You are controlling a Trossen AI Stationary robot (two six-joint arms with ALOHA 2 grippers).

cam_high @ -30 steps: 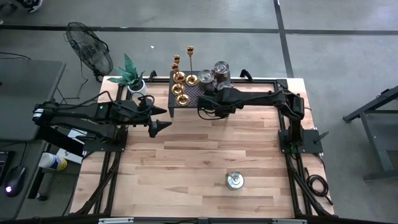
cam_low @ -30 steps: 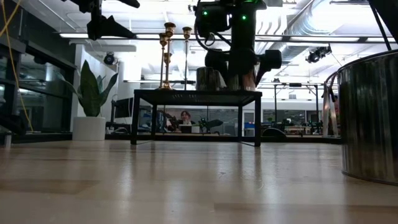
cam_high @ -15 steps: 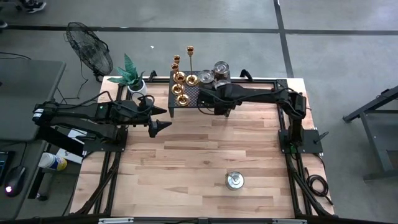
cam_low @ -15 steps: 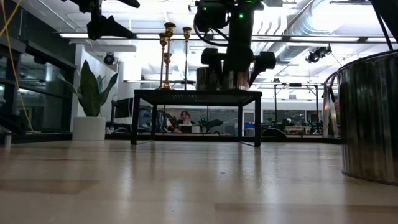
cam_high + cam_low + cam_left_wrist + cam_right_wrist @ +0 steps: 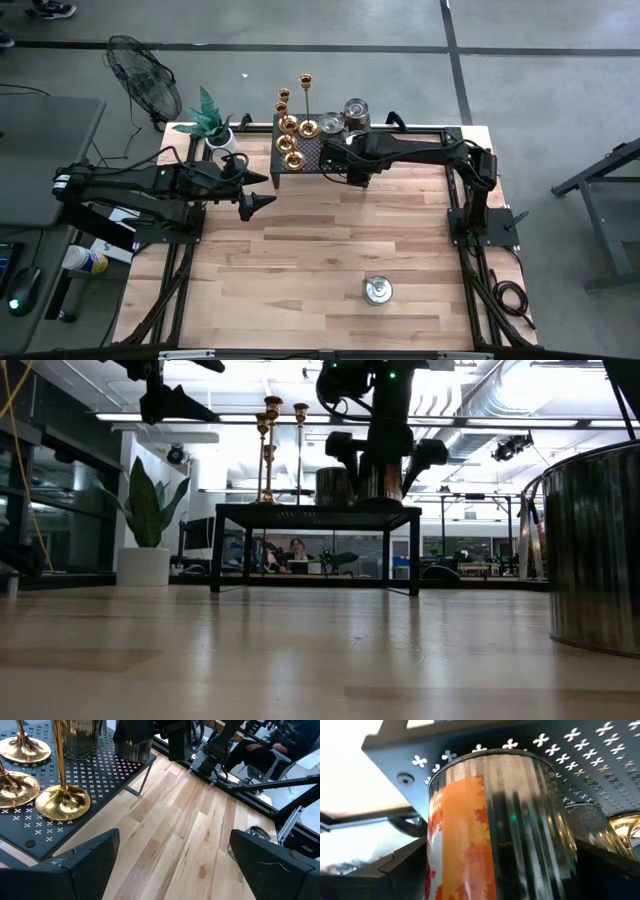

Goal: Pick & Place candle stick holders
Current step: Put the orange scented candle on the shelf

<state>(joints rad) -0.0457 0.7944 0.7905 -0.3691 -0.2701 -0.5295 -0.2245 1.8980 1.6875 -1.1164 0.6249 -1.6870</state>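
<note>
A wooden table (image 5: 330,250) seen from above holds a small black perforated stand (image 5: 300,152) at its far edge, with a potted plant (image 5: 212,122) just left of it. The gold candle stick holders (image 5: 290,125) are clustered on the left part of the stand, the tallest one (image 5: 306,100) rising above the rest; silver tins (image 5: 355,112) sit on its right part. The right gripper (image 5: 340,160) reaches over the right side of the stand, fingers spread wide on either side of a ribbed tin with an orange leaf-print label (image 5: 490,820), which fills its wrist view. The candle stick holders lie just to the left of this gripper, apart from it. The left gripper (image 5: 262,202) hovers over the table near the stand's front left corner, fingers (image 5: 85,857) spread apart and holding nothing, with the flared gold bases (image 5: 62,802) close ahead of it. Another round tin (image 5: 377,290) stands alone near the table's front.
</note>
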